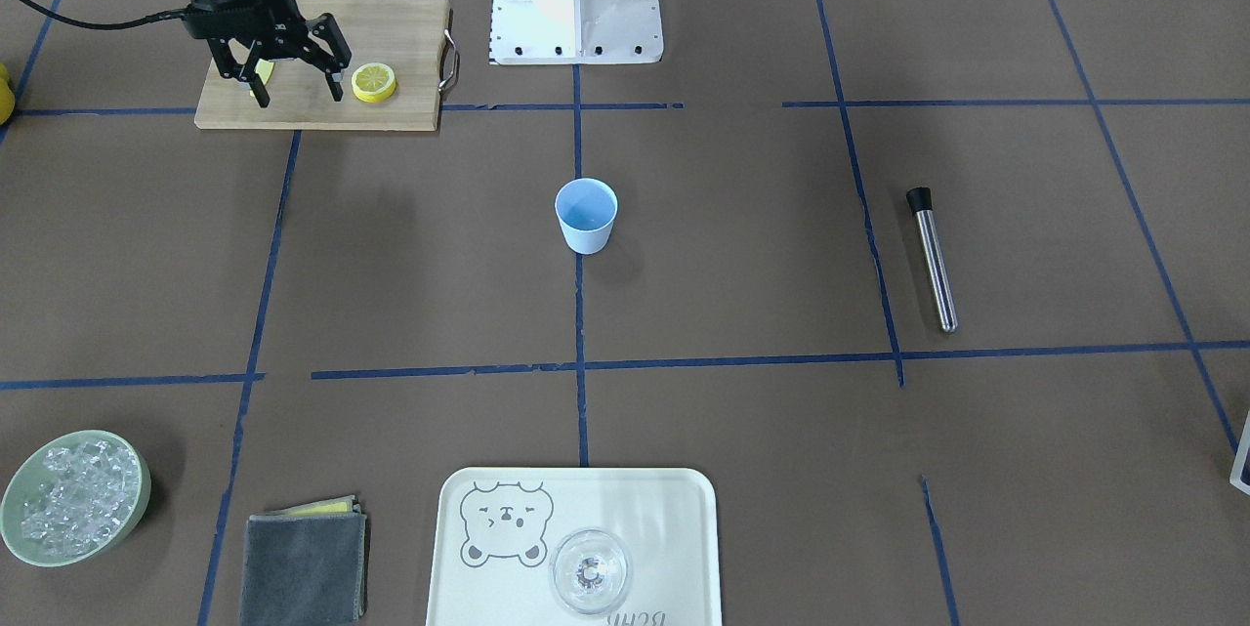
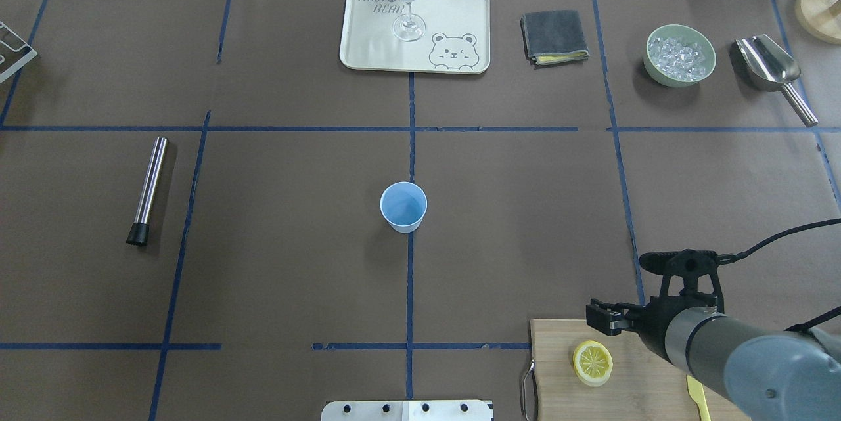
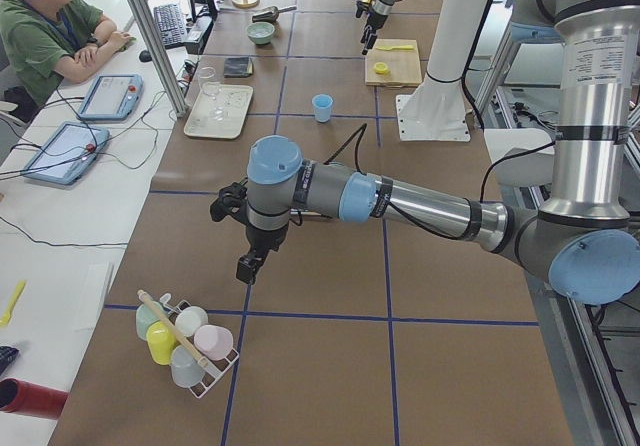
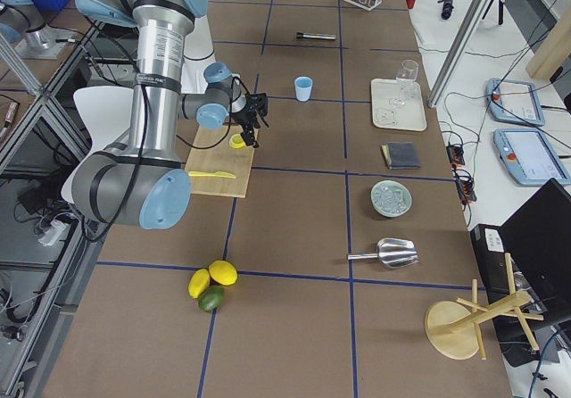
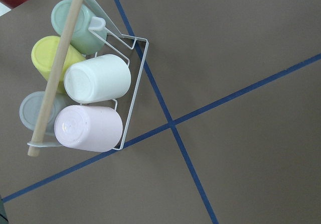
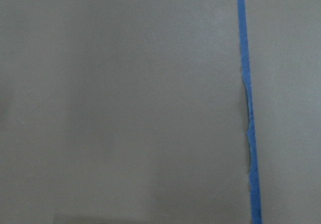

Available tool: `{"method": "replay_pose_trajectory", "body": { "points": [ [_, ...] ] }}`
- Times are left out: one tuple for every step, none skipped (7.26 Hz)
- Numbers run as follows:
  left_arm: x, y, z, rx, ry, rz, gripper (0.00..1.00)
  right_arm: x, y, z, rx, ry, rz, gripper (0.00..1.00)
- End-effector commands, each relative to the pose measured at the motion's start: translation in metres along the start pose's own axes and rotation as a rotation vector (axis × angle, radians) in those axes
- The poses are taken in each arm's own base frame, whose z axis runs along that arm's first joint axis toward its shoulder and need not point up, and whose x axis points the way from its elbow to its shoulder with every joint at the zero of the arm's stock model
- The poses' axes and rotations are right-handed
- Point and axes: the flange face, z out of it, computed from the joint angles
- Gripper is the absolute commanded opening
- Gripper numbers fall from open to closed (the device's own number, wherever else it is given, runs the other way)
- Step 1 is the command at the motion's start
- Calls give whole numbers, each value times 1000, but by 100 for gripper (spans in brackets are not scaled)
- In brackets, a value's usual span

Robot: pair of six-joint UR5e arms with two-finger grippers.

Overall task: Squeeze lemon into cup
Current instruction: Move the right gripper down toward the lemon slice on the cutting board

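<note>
In the upper left of the front view, the right tool hangs over the board, its fingers spread wide with nothing held between them. Just right of it, clear of the fingers, the lemon lies flat on the board near the handle end. It has a bright yellow rind, and its pale face with spoke-like segments is turned up. It is probably light, soft and wet, so slippery on the face. The rind looks firmer, so the better hold is likely across the rim, one finger on each side; closing harder would then press out juice. Lying flat, it offers little edge to catch. At mid-frame the cup stands upright on the table, well apart from the board. It is light blue, looks empty and would likely tip easily. The left tool shows only in a side view; I cannot tell whether it is open or closed.
</note>
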Motion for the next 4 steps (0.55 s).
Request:
{"method": "replay_pose_trajectory", "body": {
  "points": [
    [1,-1,-1,8,-2,7,100,-33,31,10,-7,37,-19,100],
    [1,-3,-1,28,-8,23,100,-34,36,10,-15,34,-15,100],
    [0,-4,-2,35,-11,26,100,-33,38,11,-19,36,-19,100],
    [0,-4,-2,35,-11,27,100,-29,40,14,-21,23,-14,100]
  ]
}}
